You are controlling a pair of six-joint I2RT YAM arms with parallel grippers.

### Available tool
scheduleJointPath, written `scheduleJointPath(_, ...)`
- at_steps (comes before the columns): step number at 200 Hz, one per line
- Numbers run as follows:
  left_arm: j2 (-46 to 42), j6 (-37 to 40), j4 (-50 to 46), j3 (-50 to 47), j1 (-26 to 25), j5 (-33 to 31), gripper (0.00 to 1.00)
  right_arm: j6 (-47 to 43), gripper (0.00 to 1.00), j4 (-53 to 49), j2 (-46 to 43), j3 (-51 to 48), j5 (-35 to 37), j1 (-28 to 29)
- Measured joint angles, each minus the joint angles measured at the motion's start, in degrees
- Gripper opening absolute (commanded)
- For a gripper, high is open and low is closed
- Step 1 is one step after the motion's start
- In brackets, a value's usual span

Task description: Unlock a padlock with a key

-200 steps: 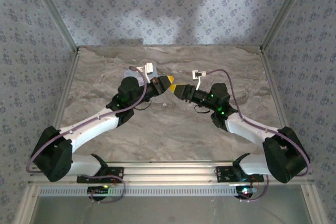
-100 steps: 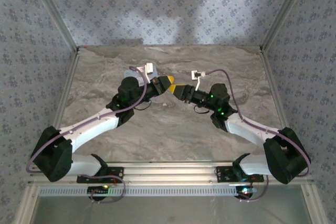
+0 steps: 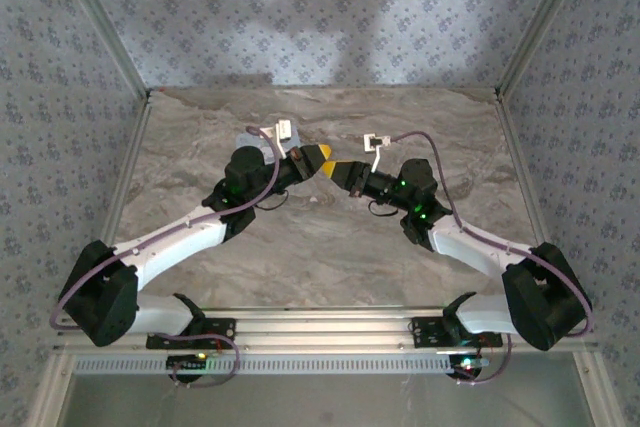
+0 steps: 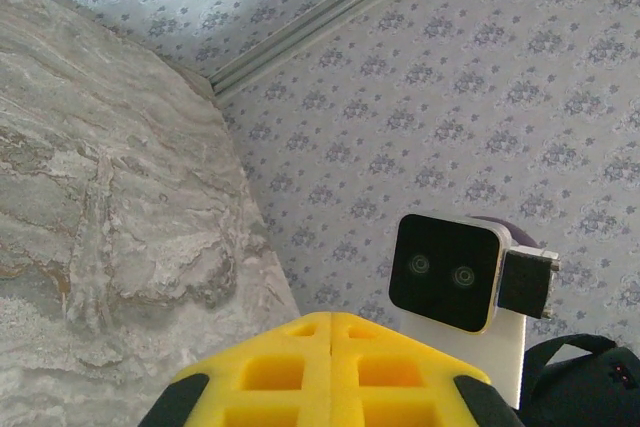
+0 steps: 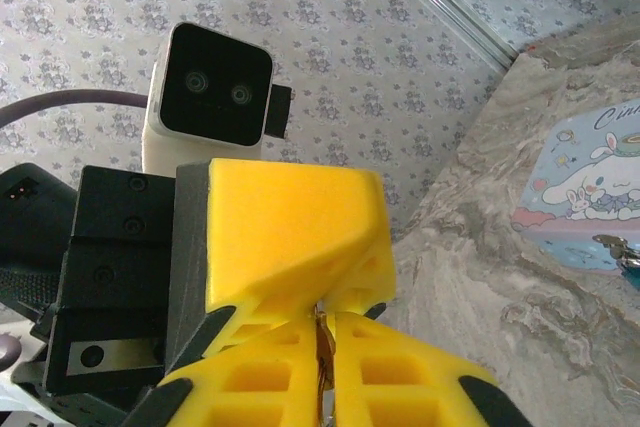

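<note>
My left gripper [image 3: 323, 156] and right gripper [image 3: 331, 166] meet tip to tip above the middle of the table. In the right wrist view my right gripper [image 5: 322, 319] is closing on a thin brass key [image 5: 322, 372], whose tip reaches the left gripper's yellow fingers [image 5: 290, 227] pressed against it. In the left wrist view my left gripper [image 4: 331, 319] is shut, its jaws flush together with nothing showing between them. A small dark thing with metal glints [image 5: 622, 245] lies by the tin at the frame's edge; whether it is the padlock I cannot tell.
The pale blue cartoon tin [image 5: 590, 187] lies flat on the marble table [image 3: 320, 247] behind the left arm, its corner [image 3: 248, 136] peeking out. Patterned walls close in the back and both sides. The right wrist camera [image 4: 445, 272] faces the left one closely.
</note>
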Motion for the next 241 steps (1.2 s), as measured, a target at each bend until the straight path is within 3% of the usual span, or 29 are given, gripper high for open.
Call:
scheduleJointPath(19,0.0,0.0,-0.1,0.0,0.0,-0.3,0.0,0.0,0.0,-0.3,0.0,0.0,0.1,0.0)
scheduleJointPath(53,0.0,0.0,-0.4,0.0,0.0,-0.3,0.01,-0.3,0.0,-2.0,-0.9,0.0,0.5,-0.1)
scheduleJointPath(140,-4.4,2.3,-5.5,0.0,2.1,-1.2,0.48,-8.6,0.0,-15.0,-6.3,-0.1,1.2,-1.2)
scheduleJointPath(188,-3.8,12.9,-27.2,8.6,6.5,-1.6,0.66,-18.6,0.0,-30.6,-10.6,0.4,4.8,-1.5)
scheduleJointPath(220,4.4,23.6,-42.3,19.3,7.8,-5.3,0.77,-23.1,0.0,-40.8,-11.5,1.9,9.5,-1.6)
scheduleJointPath(241,12.2,29.7,-49.9,26.0,8.0,-8.8,0.78,-24.6,0.0,-46.8,-11.5,2.9,12.8,-1.8)
